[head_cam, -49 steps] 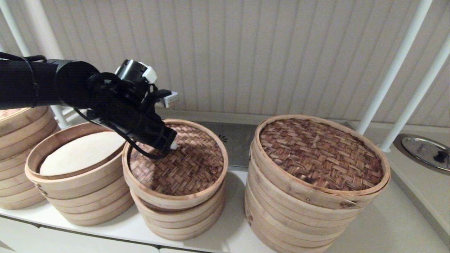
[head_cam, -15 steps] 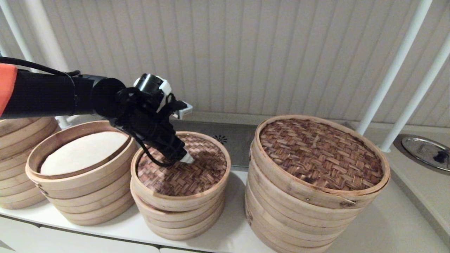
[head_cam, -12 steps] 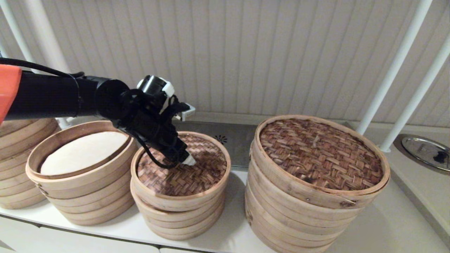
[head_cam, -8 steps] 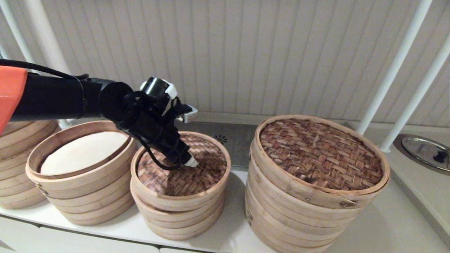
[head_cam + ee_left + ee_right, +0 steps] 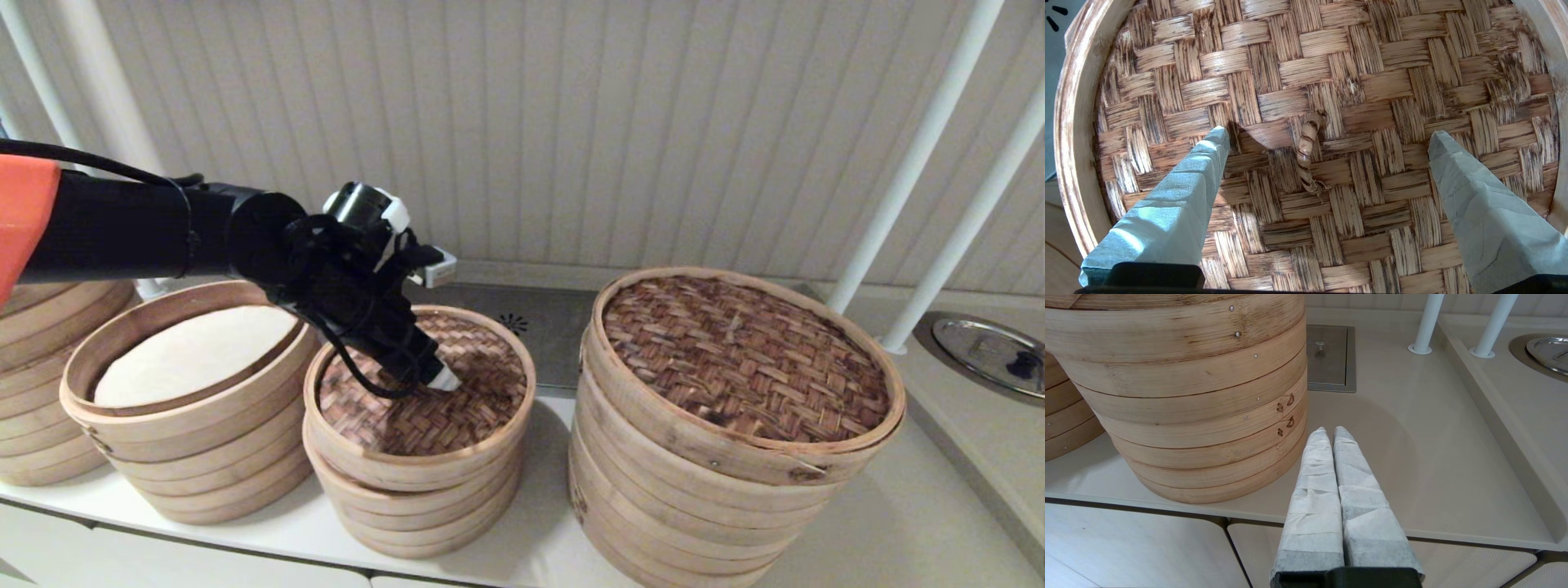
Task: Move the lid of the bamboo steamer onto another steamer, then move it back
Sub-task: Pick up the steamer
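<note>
The bamboo steamer lid (image 5: 457, 412) lies level on the short, narrow steamer stack (image 5: 416, 510) in the middle of the counter. Its herringbone weave (image 5: 1372, 81) fills the left wrist view, with the small dark loop handle (image 5: 1307, 157) at its centre. My left gripper (image 5: 442, 378) hangs open just over the lid. In the wrist view the left gripper (image 5: 1327, 134) straddles the loop, one padded finger (image 5: 1180, 204) on each side, holding nothing. My right gripper (image 5: 1329, 430) is shut and empty, low by the counter's front edge, outside the head view.
A taller pale stack (image 5: 204, 457) with a white liner (image 5: 188, 351) showing stands uncovered left of the middle one. The widest stack (image 5: 702, 506) with a dark coarse lid (image 5: 743, 359) stands to the right. Another stack (image 5: 41, 392) sits far left. White posts (image 5: 922, 163) rise at the back right.
The lid, earlier tilted under my left gripper, has settled flat on the short stack. The gripper is now still over it.
</note>
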Controlling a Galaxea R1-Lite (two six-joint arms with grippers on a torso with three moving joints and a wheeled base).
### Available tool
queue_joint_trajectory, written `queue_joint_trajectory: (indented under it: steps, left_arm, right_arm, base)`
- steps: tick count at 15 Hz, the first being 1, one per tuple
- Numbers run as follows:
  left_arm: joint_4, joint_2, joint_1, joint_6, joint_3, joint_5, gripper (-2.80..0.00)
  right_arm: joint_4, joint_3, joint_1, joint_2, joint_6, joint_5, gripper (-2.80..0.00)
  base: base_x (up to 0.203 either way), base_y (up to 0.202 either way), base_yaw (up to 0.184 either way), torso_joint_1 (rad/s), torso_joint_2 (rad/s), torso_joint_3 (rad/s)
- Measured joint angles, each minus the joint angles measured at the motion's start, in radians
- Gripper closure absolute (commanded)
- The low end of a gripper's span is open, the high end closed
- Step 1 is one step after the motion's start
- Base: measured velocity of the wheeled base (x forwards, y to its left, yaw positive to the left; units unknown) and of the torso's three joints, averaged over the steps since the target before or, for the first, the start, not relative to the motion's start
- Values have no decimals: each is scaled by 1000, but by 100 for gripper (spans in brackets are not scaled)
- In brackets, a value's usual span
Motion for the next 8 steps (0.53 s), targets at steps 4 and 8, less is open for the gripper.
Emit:
queue_joint_trajectory:
  steps: [4, 8]
  left_arm:
    - [-4, -3, 2, 0, 4, 0, 0]
    - [-20, -8, 4, -1, 14, 1, 0]
  right_arm:
    - [0, 0, 0, 0, 0, 0, 0]
    - [0, 0, 0, 0, 0, 0, 0]
  base:
    - [0, 0, 0, 0, 0, 0]
    - [0, 0, 0, 0, 0, 0]
